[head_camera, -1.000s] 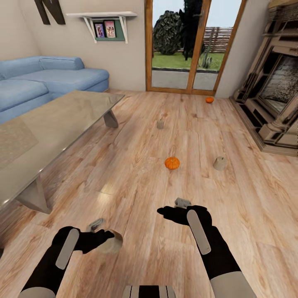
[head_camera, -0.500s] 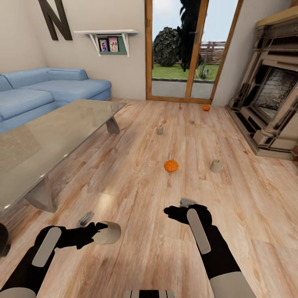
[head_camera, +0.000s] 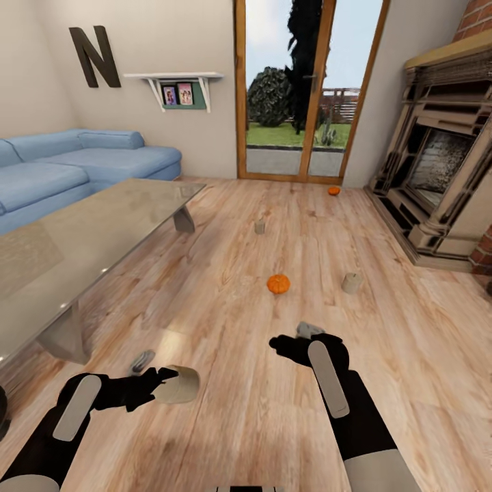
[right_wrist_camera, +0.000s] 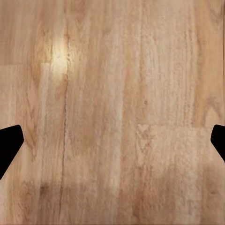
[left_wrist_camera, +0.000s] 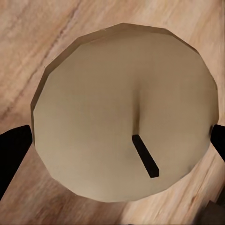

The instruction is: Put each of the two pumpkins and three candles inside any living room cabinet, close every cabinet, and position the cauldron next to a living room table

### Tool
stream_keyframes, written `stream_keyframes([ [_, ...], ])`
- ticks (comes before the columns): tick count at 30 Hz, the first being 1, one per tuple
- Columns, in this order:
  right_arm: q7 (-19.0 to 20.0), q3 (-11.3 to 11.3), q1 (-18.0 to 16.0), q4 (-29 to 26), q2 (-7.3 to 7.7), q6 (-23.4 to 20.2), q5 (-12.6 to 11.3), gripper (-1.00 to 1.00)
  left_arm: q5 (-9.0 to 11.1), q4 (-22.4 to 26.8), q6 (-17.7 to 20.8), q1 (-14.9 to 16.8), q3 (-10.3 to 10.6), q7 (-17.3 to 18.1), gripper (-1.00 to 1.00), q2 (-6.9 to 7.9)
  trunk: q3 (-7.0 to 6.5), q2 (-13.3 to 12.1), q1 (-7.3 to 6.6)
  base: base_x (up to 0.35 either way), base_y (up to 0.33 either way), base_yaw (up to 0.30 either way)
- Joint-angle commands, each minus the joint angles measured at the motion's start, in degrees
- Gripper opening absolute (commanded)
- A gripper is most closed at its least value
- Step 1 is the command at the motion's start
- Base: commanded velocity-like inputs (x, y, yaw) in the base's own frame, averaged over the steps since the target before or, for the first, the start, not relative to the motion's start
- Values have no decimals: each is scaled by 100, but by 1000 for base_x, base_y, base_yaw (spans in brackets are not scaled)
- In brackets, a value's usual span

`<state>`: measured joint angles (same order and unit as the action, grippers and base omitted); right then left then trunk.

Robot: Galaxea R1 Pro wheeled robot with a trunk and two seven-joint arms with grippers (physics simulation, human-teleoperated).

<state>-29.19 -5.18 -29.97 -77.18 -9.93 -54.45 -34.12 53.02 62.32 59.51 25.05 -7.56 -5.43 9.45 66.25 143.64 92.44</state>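
My left gripper (head_camera: 162, 377) is shut on a stubby grey-tan candle (head_camera: 180, 385), held low over the wood floor. In the left wrist view that candle (left_wrist_camera: 108, 93) spans the gap between both fingertips, its dark wick showing. My right gripper (head_camera: 301, 337) is open over bare floor, its fingertips (right_wrist_camera: 9, 143) wide apart. One orange pumpkin (head_camera: 278, 283) lies on the floor ahead of the right gripper, and a second pumpkin (head_camera: 333, 190) lies near the glass door. A candle (head_camera: 352, 282) sits right of the near pumpkin, another candle (head_camera: 260, 226) farther back. The cabinet is out of view.
A long glass-topped table (head_camera: 102, 225) on grey legs stands at the left, with a blue sofa (head_camera: 82, 160) behind it. A stone fireplace (head_camera: 437, 184) lines the right wall. A glass door (head_camera: 294, 102) is at the back. A dark rounded shape (head_camera: 3, 410) sits at the left edge.
The head view has tilted up, showing more wall and door. My left arm has swung outward to the left with the candle still in it. The right arm holds its place.
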Motion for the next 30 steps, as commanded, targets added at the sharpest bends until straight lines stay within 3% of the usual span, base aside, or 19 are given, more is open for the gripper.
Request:
stream_keyframes([
  [1, 1, 0, 0, -9, 0, -2, -5, 100, 0, 0, 3, 0, 2, -2, -100, -2, 6, 0, 0, 0, 0, -189],
  [11, 1, 9, 0, -11, -1, -10, -15, 100, 6, 0, 14, 0, 1, -1, -100, 4, 51, 0, 0, 0, 0, -240],
  [30, 6, 7, 0, -14, 0, -21, -19, 100, -2, 0, 8, 0, 1, -2, -100, 4, -312, -26, -49, 0, 0, -260],
])
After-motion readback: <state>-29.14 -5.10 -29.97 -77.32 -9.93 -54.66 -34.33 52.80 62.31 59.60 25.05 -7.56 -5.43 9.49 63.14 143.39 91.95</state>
